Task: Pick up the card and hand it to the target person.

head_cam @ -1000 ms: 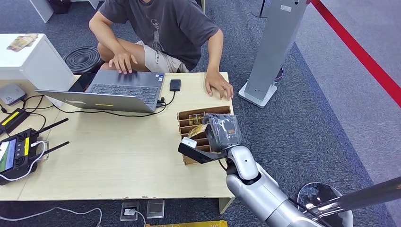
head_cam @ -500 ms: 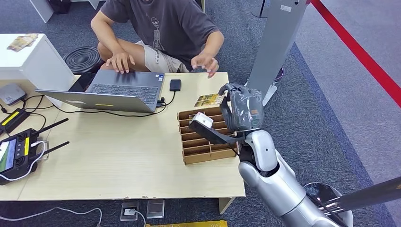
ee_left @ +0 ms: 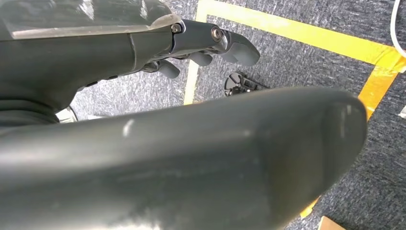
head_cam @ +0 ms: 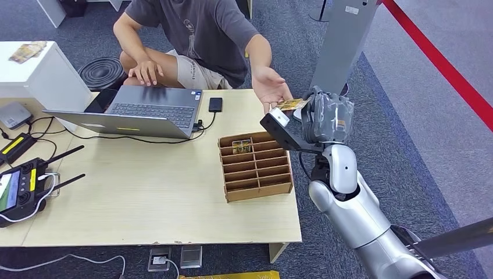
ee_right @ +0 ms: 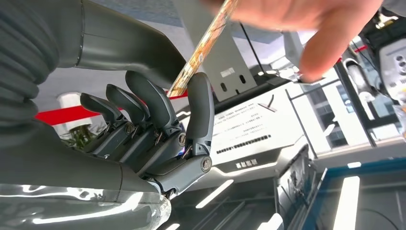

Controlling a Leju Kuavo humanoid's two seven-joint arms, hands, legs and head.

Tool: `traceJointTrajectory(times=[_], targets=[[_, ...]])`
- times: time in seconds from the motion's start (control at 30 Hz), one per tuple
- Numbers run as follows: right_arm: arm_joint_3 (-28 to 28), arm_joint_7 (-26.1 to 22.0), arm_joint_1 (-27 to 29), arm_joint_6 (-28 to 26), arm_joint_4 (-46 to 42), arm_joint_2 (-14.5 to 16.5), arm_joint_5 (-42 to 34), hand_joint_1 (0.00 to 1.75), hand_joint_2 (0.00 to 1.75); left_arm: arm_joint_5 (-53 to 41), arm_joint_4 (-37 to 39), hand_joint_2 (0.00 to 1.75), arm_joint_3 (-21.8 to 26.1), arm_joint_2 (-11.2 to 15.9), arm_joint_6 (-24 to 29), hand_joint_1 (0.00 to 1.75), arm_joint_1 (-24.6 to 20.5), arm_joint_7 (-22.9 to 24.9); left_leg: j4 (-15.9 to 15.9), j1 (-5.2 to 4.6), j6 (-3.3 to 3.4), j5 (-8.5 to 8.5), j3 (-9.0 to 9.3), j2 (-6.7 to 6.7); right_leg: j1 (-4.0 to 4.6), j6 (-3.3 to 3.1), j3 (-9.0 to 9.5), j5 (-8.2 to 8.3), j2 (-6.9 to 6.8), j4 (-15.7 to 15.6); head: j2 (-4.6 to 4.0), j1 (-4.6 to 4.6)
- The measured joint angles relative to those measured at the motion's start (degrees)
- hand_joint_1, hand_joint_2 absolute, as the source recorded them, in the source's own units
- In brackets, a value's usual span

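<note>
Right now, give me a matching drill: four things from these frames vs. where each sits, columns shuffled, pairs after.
1. card
2. laptop
3. cardboard organizer
4. remote controller

A. table's near left edge
B. pinched in the right hand, at the person's open palm
C. open, in front of the seated person
D. table's right side, one card in a back slot

Pairs: 1-B, 2-C, 3-D, 4-A

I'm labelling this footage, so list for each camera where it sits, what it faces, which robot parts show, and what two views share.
Head view: high on the body, looking down at the table, the person's hand and the right hand holding the card.
Left wrist view: behind the left hand, facing carpet with yellow tape.
Right wrist view: behind the right hand, fingers holding the card.
Shared by head and right wrist: card, right hand, person's hand.
</note>
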Motion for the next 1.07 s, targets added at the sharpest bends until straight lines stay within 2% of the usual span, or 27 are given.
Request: traceJointTrajectory(times=[0.13, 0.2, 0.27, 0.33, 0.4, 0.57, 0.8, 0.97, 1.07], targets=[[-0.22, -0.01, -0.45, 0.10, 1.53, 0.00, -0.09, 1.74, 1.75, 0.15, 0.00, 0.00, 0.00, -0.08, 0.03, 0.00, -0.01, 0.03, 0.00, 0.00, 0.00, 0.00, 0.00, 0.00, 0.00, 0.00, 0.00, 0.00, 0.00, 0.00, 0.00, -0.02], [-0.25, -0.08, -0.52, 0.09, 2.07, 0.02, -0.07, 1.65, 1.75, 0.17, 0.00, 0.00, 0.00, -0.09, 0.03, 0.00, -0.01, 0.04, 0.00, 0.00, 0.00, 0.00, -0.01, 0.00, 0.00, 0.00, 0.00, 0.00, 0.00, 0.00, 0.00, -0.02], [-0.26, -0.13, -0.60, 0.09, 2.63, 0.04, -0.02, 1.03, 1.75, 0.24, 0.00, 0.00, 0.00, -0.11, 0.03, 0.00, -0.01, 0.03, 0.00, 0.00, 0.00, 0.00, -0.01, 0.00, 0.00, 0.00, 0.00, 0.00, 0.00, 0.00, 0.00, -0.02], [-0.26, -0.40, -0.72, 0.13, 3.11, 0.09, -0.05, 0.24, 1.75, 0.34, 0.00, 0.00, 0.00, -0.13, 0.03, 0.00, -0.01, 0.02, 0.00, 0.00, 0.00, 0.00, -0.02, 0.00, 0.00, 0.00, 0.00, 0.00, 0.00, 0.00, 0.00, -0.01], [-0.25, -1.13, -0.81, 0.25, 3.54, 0.18, -0.46, 0.00, 1.75, 0.45, 0.00, 0.00, 0.01, -0.15, 0.03, 0.00, -0.01, 0.01, 0.00, 0.00, 0.00, 0.00, -0.02, 0.00, 0.00, 0.00, 0.00, 0.00, 0.00, 0.00, 0.00, 0.00], [-0.07, -6.22, -0.73, 1.07, 4.23, 0.76, -6.72, 0.00, 1.75, 0.88, 0.00, 0.00, 0.04, -0.21, 0.07, 0.00, -0.01, -0.05, 0.00, 0.00, 0.00, 0.00, -0.01, 0.00, 0.00, 0.00, 0.00, 0.00, 0.00, 0.00, 0.00, 0.00], [0.80, -17.12, 2.69, 3.97, 0.93, 1.56, -25.71, 0.00, 1.75, 1.69, 0.00, 0.00, 0.39, -0.45, 0.46, 0.00, 0.01, -0.05, 0.00, 0.00, 0.00, 0.00, -0.02, 0.00, 0.01, 0.00, -0.02, -0.01, -0.01, 0.00, 0.00, -0.03], [1.52, -23.62, 6.93, 9.50, -3.83, 1.49, -38.44, 0.00, 1.75, 1.95, 0.00, 0.00, 0.75, -0.54, 0.46, 0.00, 0.03, -0.07, 0.00, 0.00, 0.00, -0.01, -0.02, 0.00, 0.01, 0.00, -0.02, -0.01, -0.01, -0.01, 0.00, 0.01], [2.04, -24.97, 9.07, 12.66, -5.91, 1.24, -41.49, 0.00, 1.75, 2.17, 0.00, 0.00, 0.96, -0.56, 0.46, 0.00, 0.03, -0.06, 0.00, 0.00, 0.00, -0.01, -0.01, 0.00, 0.01, 0.00, -0.02, -0.01, 0.00, -0.01, 0.00, 0.00]])
